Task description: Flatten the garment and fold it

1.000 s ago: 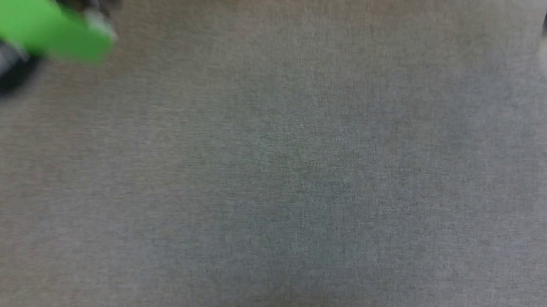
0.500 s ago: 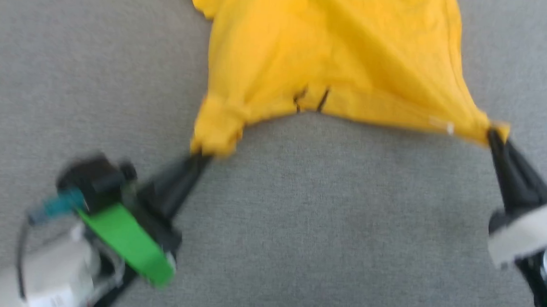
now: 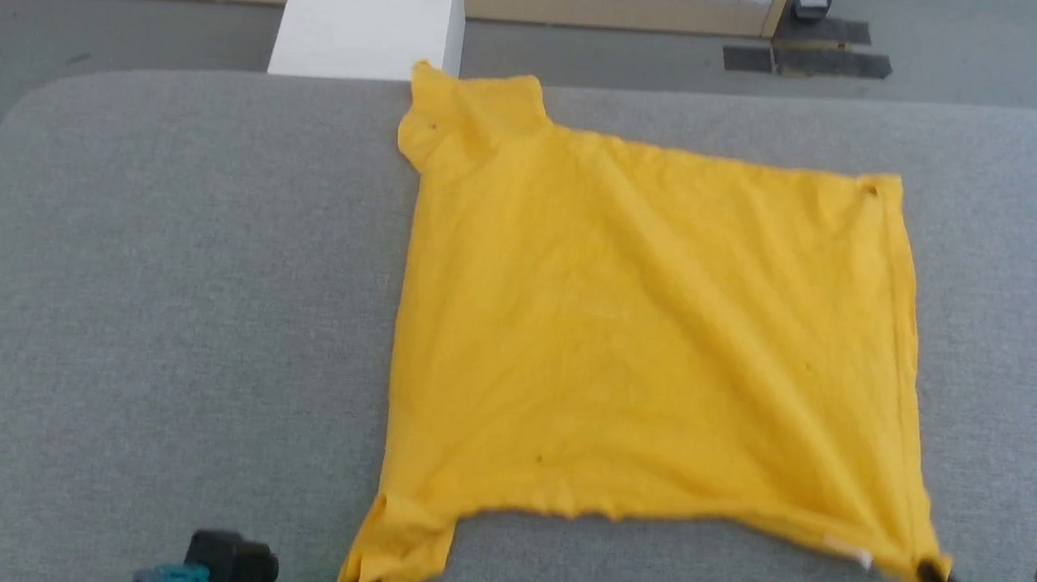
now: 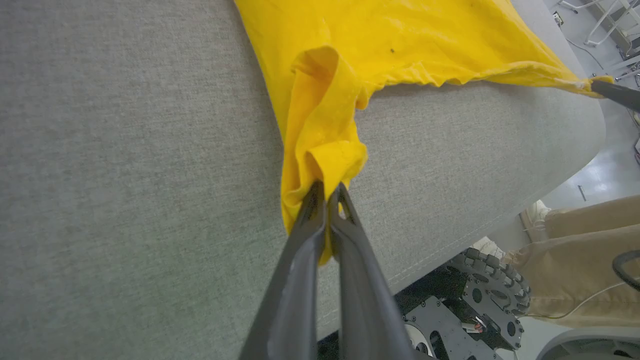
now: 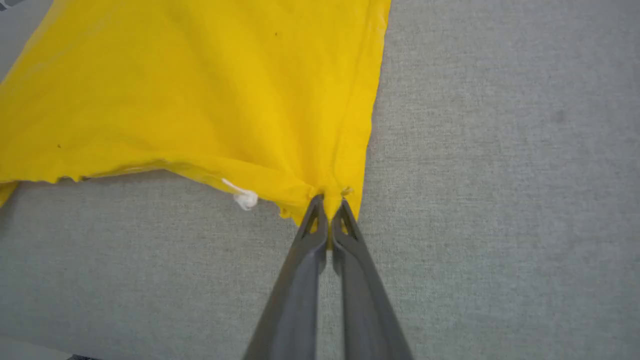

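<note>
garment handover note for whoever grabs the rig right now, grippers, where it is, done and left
Left gripper: shut on the garment at its bunched near-left corner.
Right gripper: shut on the near-right corner.
Garment: spread on the grey padded table, plain side up, a diagonal crease across it.
Done: mostly flattened.
Left: smooth the crease and bunched corner, then fold.

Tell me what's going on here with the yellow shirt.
The robot is spreading a yellow T-shirt on the grey padded table. The left gripper is shut on the bunched near-left corner and the right gripper on the near-right corner. The shirt lies mostly flat with a diagonal crease, and no fold has been made yet.
</note>
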Controlling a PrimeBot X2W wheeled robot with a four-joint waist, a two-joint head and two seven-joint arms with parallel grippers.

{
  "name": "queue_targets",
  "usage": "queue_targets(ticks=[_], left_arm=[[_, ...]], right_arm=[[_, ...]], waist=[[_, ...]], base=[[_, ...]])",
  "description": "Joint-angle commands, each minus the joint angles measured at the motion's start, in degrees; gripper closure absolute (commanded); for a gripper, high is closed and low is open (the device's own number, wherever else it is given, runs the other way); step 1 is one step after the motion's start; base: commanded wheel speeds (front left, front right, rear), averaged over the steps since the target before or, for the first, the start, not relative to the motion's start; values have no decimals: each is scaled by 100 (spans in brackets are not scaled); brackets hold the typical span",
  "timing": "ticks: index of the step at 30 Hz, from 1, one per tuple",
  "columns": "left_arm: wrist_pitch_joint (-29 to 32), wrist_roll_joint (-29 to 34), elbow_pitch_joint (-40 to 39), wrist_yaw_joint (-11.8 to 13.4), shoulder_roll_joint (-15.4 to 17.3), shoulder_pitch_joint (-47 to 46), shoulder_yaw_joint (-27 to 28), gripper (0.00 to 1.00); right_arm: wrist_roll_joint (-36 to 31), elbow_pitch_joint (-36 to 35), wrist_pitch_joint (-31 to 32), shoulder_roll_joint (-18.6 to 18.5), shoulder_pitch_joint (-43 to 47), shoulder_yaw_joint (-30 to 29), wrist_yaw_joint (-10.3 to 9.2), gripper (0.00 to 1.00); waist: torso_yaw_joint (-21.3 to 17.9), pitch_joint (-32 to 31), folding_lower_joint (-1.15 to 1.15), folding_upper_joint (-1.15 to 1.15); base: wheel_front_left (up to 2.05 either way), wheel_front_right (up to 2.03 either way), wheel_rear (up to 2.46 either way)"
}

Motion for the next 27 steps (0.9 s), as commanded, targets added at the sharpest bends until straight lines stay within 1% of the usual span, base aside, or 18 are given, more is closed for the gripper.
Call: queue_targets(ticks=[1,3,4,8,13,17,20,22,23,27], left_arm=[[103,-132,-27,61,61,154,-35,100],[276,-287,-48,149,114,283,-99,100],[535,-496,-108,264,207,458,-198,100],[710,-716,-256,434,372,680,-248,100],[715,-905,-500,628,587,915,-212,100],[412,-668,-673,778,765,756,27,100],[261,-213,-696,833,946,336,228,100],[267,44,-680,784,1031,-27,357,100],[361,448,-573,662,1164,-673,556,100],[491,843,-358,377,1157,-1711,908,100]], right_arm=[[42,45,129,-67,200,61,-9,100],[53,97,315,-144,456,140,-9,100],[97,161,557,-200,785,175,-9,100],[222,145,863,-217,1107,141,-9,100],[431,-33,1216,-219,1347,102,-9,100],[492,-258,1169,-225,1302,12,-9,100],[429,-383,1032,-425,950,47,-9,100],[349,-440,918,-621,554,83,-9,100],[247,-471,790,-959,-222,243,-9,100],[229,-384,679,-1372,-1599,634,-9,100]], waist=[[2,-200,1,0],[7,-268,1,0],[23,-368,1,0],[23,-472,1,0],[-6,-569,1,0],[3,-593,1,0],[-16,-576,1,0],[-38,-534,1,0],[-95,-430,1,0],[-175,-184,1,0]], base=[[0,0,0],[0,0,0],[0,0,0],[0,0,0],[0,0,0],[0,0,0],[0,0,0],[0,0,0],[0,0,0],[0,0,0]])
